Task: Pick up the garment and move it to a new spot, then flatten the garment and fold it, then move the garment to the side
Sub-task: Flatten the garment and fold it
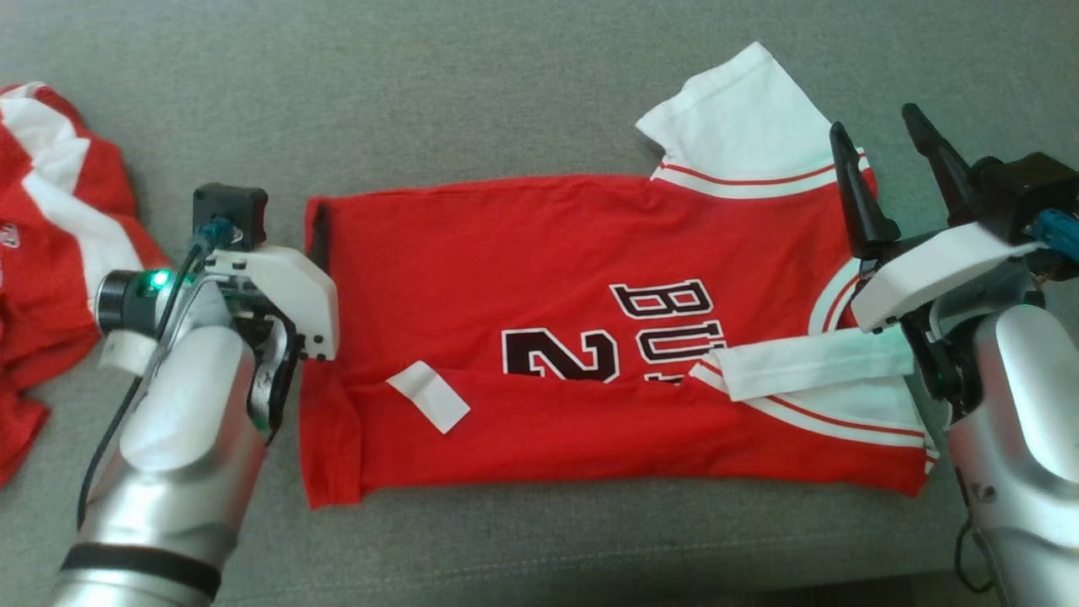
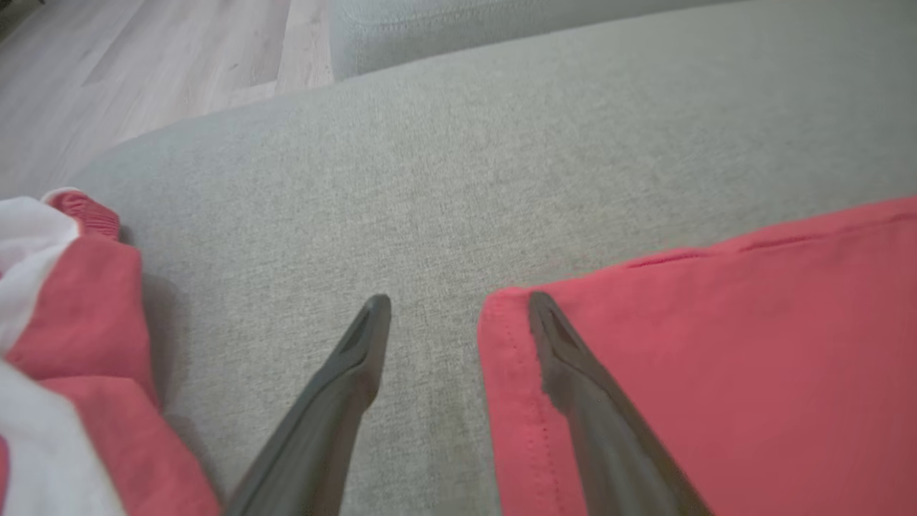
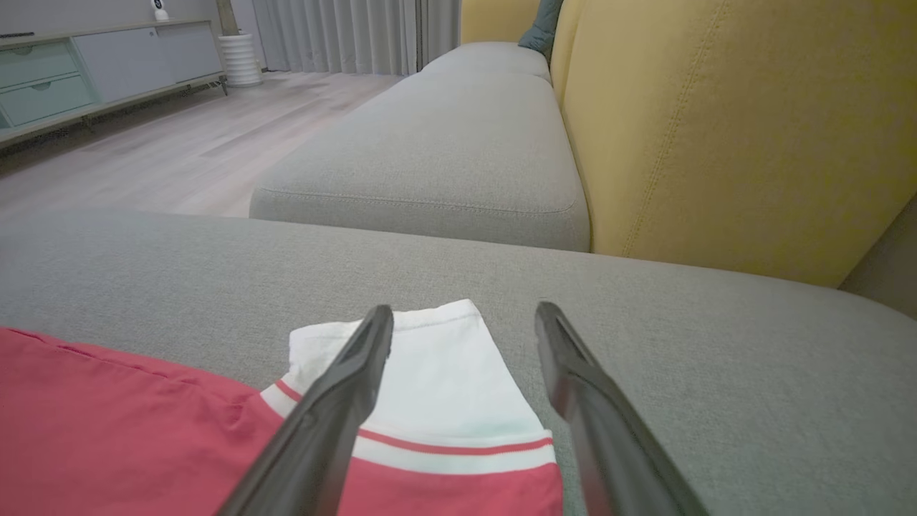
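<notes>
1. Both sets of jaws stand spread wide with nothing between them: the left gripper (image 2: 458, 301) and the right gripper (image 1: 874, 118) alike.
2. The garment (image 1: 548, 278), a red jersey with white sleeves and dark lettering, lies spread on the grey sofa cushion (image 1: 421, 93), with its hem toward the robot's left and its collar end toward the right.
3. Its near long edge is folded up over the body and hides the lower part of the number and letters. A white label (image 1: 428, 394) shows on that folded strip, and the near sleeve (image 1: 809, 362) lies across it.
4. The far sleeve (image 1: 742, 118) sticks out flat on the side away from the robot.
5. In the left wrist view one finger lies over the hem corner and the other over bare cushion; whether either touches, I cannot tell.
6. The right gripper is at the collar end. Its wrist view looks along the fingers at the far sleeve.
7. A second red-and-white garment (image 1: 50, 253) lies crumpled at the far left — apart from the jersey.
8. The right wrist view also shows a yellow backrest (image 3: 716, 129) and a wooden floor (image 3: 179, 150).
</notes>
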You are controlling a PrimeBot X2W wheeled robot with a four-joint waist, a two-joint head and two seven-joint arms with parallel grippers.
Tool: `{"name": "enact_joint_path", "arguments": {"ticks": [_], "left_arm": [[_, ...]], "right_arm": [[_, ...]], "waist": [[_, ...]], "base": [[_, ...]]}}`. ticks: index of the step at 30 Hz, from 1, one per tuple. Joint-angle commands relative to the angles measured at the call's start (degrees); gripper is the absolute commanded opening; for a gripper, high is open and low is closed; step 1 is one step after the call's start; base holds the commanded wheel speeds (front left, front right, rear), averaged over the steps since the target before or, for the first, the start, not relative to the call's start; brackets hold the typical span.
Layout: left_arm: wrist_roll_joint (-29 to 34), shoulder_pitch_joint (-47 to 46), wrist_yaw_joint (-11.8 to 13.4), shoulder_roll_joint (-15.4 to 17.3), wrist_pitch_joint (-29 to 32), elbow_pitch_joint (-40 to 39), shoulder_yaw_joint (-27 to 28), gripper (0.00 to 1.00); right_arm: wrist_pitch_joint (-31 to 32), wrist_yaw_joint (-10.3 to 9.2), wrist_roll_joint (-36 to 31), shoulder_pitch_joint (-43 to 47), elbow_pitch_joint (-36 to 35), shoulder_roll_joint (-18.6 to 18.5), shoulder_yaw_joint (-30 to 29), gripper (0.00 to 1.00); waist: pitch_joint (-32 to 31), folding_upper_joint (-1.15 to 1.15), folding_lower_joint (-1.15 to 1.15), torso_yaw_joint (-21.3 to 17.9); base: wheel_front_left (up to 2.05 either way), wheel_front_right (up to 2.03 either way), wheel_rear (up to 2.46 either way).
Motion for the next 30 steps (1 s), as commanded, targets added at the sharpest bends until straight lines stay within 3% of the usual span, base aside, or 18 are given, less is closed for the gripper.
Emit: {"name": "enact_joint_path", "arguments": {"ticks": [1,19,20,21,22,30], "left_arm": [[0.44,-2.27,0.02,1.97,0.00,-1.04,1.62,1.00],[0.06,-9.18,-4.81,-0.60,-6.68,11.69,-1.50,1.00],[-0.21,-9.53,-4.91,-0.77,-6.97,12.39,-1.37,0.90],[-0.49,-9.80,-5.16,-0.93,-7.05,13.23,-1.30,0.21],[-0.55,-10.01,-5.70,-1.01,-6.92,14.17,-1.56,0.00],[-2.17,-10.87,-5.73,-2.41,-13.09,15.42,-0.63,0.00]], "right_arm": [[0.06,-0.05,-0.45,-1.48,-2.17,-0.93,0.86,1.00],[2.00,-0.05,-1.75,-1.13,-3.88,-0.61,0.04,1.00],[2.07,-0.05,-1.78,-1.19,-3.96,-0.61,0.05,1.00],[2.16,-0.05,-1.82,-1.27,-4.01,-0.60,0.05,1.00],[2.25,-0.05,-1.86,-1.41,-4.02,-0.60,0.06,1.00],[3.60,-0.05,-2.01,-4.12,-3.34,-1.73,0.85,1.00]], "waist": [[0.20,0.00,-0.01,-0.26],[1.59,0.00,-0.01,-0.49],[1.68,0.00,-0.01,-0.51],[1.76,0.00,-0.01,-0.53],[1.80,0.00,-0.01,-0.57],[0.87,0.00,-0.01,1.21]], "base": [[0.00,0.00,0.00],[0.00,0.00,0.00],[0.00,0.00,0.00],[0.00,0.00,0.00],[0.00,0.00,0.00],[0.00,0.00,0.00]]}}
